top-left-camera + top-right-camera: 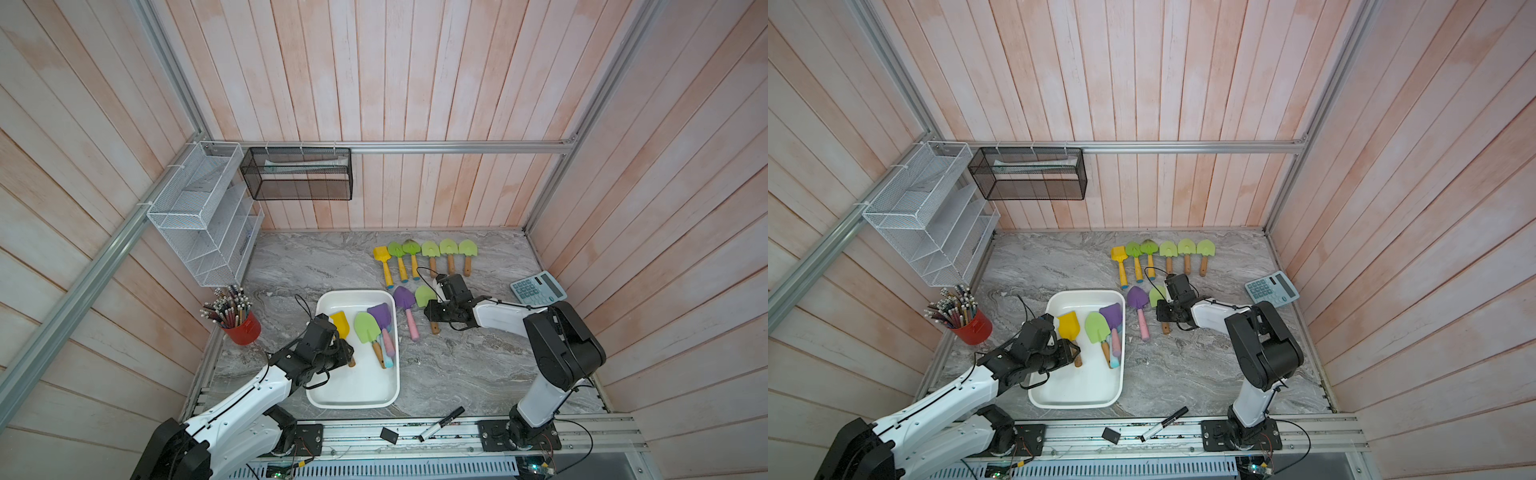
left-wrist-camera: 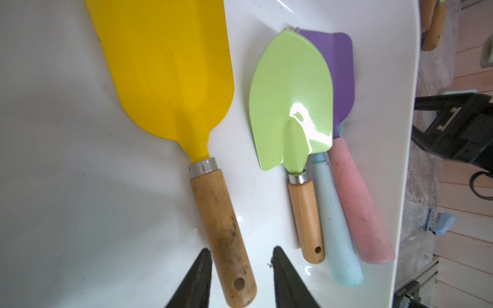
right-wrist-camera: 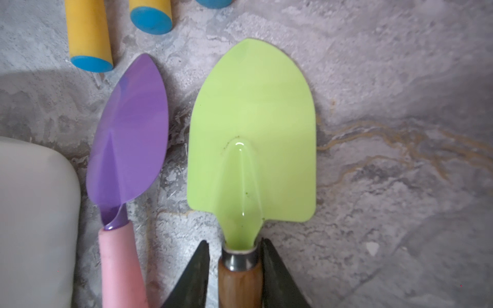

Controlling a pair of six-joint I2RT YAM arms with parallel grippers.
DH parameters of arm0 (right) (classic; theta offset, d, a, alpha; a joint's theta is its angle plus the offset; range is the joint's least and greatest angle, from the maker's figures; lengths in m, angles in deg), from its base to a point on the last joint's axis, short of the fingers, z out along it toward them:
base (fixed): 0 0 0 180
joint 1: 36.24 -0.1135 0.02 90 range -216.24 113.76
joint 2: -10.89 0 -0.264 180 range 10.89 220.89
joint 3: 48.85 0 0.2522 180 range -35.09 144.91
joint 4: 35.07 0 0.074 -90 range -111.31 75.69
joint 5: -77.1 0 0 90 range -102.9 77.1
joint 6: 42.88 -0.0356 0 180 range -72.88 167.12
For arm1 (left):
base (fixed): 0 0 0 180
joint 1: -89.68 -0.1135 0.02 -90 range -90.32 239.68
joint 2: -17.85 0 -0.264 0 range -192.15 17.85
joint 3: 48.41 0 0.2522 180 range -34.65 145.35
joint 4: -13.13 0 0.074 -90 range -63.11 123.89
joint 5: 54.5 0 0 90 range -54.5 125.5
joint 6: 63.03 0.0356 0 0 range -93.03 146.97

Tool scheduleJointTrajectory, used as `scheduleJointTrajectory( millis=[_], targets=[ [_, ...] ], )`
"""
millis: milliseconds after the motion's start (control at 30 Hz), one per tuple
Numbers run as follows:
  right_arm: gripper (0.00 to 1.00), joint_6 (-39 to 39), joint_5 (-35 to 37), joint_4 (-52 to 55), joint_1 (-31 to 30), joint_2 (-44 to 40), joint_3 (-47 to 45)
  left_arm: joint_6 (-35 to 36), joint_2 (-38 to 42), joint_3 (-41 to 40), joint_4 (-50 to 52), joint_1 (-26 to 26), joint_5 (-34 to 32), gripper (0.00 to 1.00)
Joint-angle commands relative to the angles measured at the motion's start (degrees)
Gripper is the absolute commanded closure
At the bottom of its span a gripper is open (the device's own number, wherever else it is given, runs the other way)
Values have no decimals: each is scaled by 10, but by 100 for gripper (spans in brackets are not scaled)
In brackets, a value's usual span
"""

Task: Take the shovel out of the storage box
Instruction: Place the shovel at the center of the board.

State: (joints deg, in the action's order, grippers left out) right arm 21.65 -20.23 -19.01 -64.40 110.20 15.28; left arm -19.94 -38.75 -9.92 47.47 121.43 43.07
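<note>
Marble tabletop, plank walls | left jaws parted astride yellow shovel | right jaws parted astride green shovel

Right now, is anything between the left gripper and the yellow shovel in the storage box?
Nothing visible. In the left wrist view the left gripper straddles the yellow shovel's wooden handle end, jaws open. The green shovel lies beside it in the storage box, apart.
</note>
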Motion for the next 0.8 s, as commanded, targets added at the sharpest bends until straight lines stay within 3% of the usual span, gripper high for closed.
scheduleJointTrajectory(
  millis=[0,433,767],
  targets=[
    [65,-8,-1,31,-11,-13,2,5,-13,1,-4,5,-10,59],
    [55,-2,27,61,-8,-111,-4,9,-51,24,14,22,-45,59],
    [52,-5,17,54,-6,-150,-17,5,-135,83,93,88,-154,59]
  ],
)
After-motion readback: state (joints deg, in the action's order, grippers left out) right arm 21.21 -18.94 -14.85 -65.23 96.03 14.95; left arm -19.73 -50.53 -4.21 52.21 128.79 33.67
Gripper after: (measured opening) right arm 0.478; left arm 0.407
